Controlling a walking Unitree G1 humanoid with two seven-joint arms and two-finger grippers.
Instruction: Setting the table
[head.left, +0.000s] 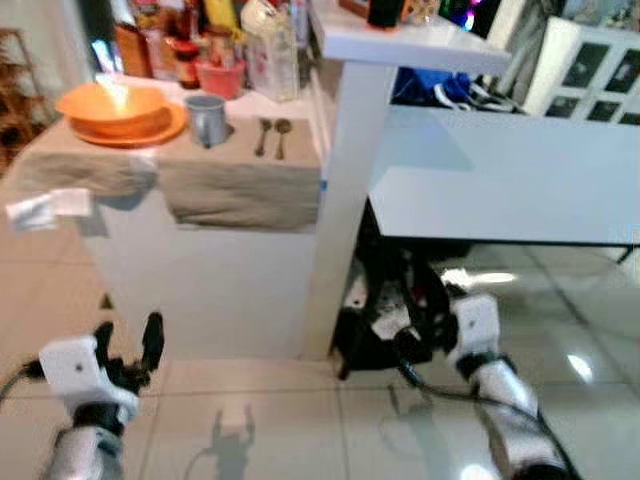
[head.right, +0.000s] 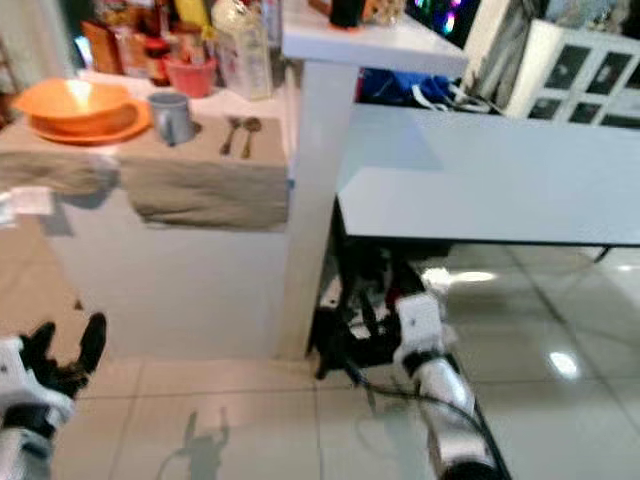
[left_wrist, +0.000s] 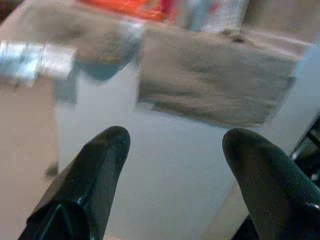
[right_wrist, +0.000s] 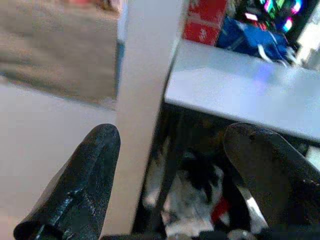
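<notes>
An orange bowl (head.left: 112, 104) sits on an orange plate (head.left: 130, 131) on the cloth-covered counter (head.left: 240, 185) at the upper left. Beside them stands a grey mug (head.left: 207, 119), then a fork (head.left: 262, 136) and a spoon (head.left: 282, 135) lying side by side. My left gripper (head.left: 128, 345) hangs low over the floor in front of the counter, open and holding nothing. My right gripper (head.left: 412, 325) is low by the white pillar (head.left: 345, 200), also open, with nothing between its fingers. The left wrist view shows both black fingers (left_wrist: 95, 175) spread before the counter's cloth.
A long white table (head.left: 500, 185) stretches to the right of the pillar, with a white shelf (head.left: 400, 45) above. Dark clutter and cables (head.left: 385, 300) lie under the table. Bottles and a red container (head.left: 220, 75) crowd the counter's back. A white cabinet (head.left: 590, 70) stands at far right.
</notes>
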